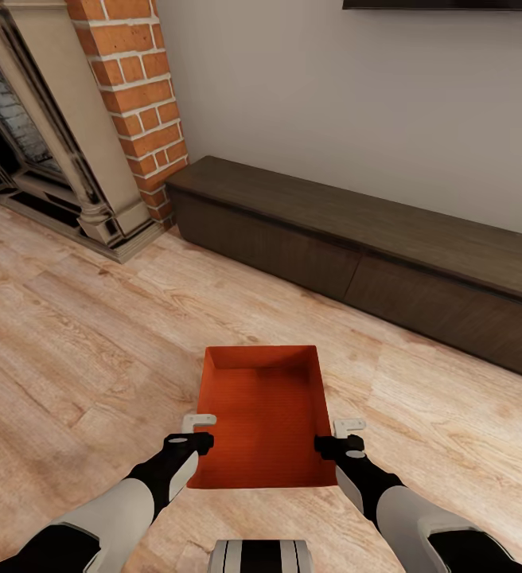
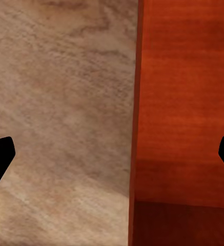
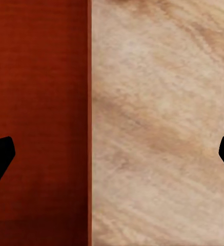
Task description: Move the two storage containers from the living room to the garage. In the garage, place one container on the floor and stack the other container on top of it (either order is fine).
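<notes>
1 orange-red storage container [image 1: 262,418] is sitting open-topped on the light wood plank floor [image 1: 78,342] at lower centre of the head view, in the living room, with the long dark cabinet [image 1: 372,247] behind it at mid right and the brick fireplace column [image 1: 138,95] at upper left. The left gripper [image 1: 199,434] is hanging over the container's left wall and the right gripper [image 1: 340,436] over its right wall, each spread wide with 1 finger inside the bin and 1 outside, straddling the thin rim; neither is clamping anything yet. In the wrist views the wall is running between the dark fingertips, nearer the inner finger on the left gripper's side [image 2: 112,154]. The risk, as I judge it, is uneven closing: if 1 side is gripping before the other, the thin wall could slide or the bin could tilt and slip on lifting.
</notes>
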Available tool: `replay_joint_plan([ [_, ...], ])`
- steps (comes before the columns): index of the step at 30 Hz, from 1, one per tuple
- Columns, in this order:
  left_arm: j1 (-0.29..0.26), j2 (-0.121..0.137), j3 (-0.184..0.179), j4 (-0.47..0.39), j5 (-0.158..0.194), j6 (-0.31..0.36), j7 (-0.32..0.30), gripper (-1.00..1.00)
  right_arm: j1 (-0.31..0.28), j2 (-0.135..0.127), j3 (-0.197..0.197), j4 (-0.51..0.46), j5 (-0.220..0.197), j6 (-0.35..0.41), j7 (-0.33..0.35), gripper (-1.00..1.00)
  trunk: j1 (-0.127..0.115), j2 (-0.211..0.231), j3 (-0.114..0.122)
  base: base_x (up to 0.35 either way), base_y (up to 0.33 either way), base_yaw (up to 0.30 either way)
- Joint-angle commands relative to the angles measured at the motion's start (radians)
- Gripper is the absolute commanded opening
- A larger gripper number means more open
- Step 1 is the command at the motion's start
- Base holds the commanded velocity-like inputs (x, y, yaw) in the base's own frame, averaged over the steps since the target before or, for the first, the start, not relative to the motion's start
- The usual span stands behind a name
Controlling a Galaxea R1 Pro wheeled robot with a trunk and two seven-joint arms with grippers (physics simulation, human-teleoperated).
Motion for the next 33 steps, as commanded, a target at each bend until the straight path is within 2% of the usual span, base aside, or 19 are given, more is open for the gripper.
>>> replay_joint_plan([
  [1, 0.0, 0.001, -0.009, -0.002, 0.009, 0.005, 0.007, 1.0, -0.001, 0.0, 0.004, 0.001, 0.002, -0.002, -0.005, 1.0, 0.0, 0.0, -0.001, 0.0, 0.0, 0.0],
  [12, 0.0, 0.0, -0.009, -0.002, 0.009, 0.005, 0.007, 1.0, -0.001, 0.008, 0.003, 0.001, -0.003, -0.002, -0.005, 1.0, 0.0, 0.0, -0.001, 0.0, 0.0, 0.0],
  [19, 0.0, -0.001, -0.01, -0.002, 0.009, 0.006, 0.007, 1.0, -0.001, 0.012, 0.003, 0.001, -0.003, -0.002, -0.005, 1.0, 0.027, -0.049, -0.023, 0.0, 0.0, 0.0],
  [33, 0.0, -0.001, -0.009, -0.004, 0.01, 0.005, 0.007, 1.0, -0.001, 0.011, 0.002, 0.001, -0.003, -0.001, -0.005, 1.0, 0.027, -0.049, -0.023, 0.0, 0.0, 0.0],
])
